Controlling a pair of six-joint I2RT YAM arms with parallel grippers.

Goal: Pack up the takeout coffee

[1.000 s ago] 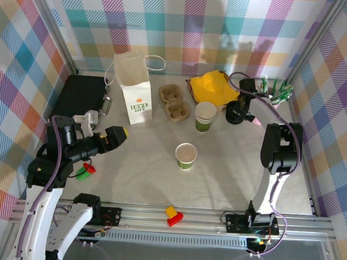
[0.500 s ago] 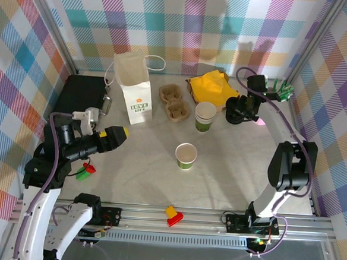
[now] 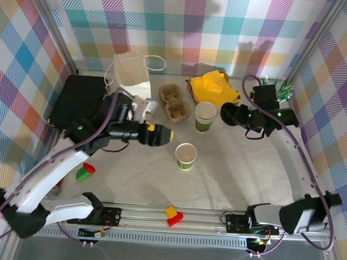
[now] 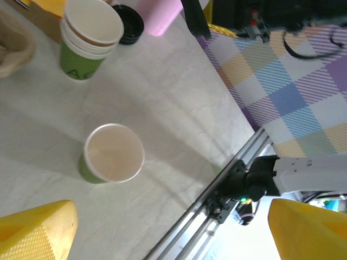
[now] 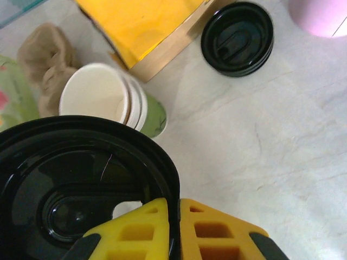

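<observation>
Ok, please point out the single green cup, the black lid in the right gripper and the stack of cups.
single green cup [image 3: 186,154]: top external view, inside its open mouth.
black lid [image 5: 81,162]: right wrist view, its inner face.
stack of cups [image 5: 93,96]: right wrist view, inside the top cup.

No legible text or labels

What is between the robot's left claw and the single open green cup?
Nothing but bare table separates the left gripper from the open green cup, seen in the top and left wrist views.
</observation>
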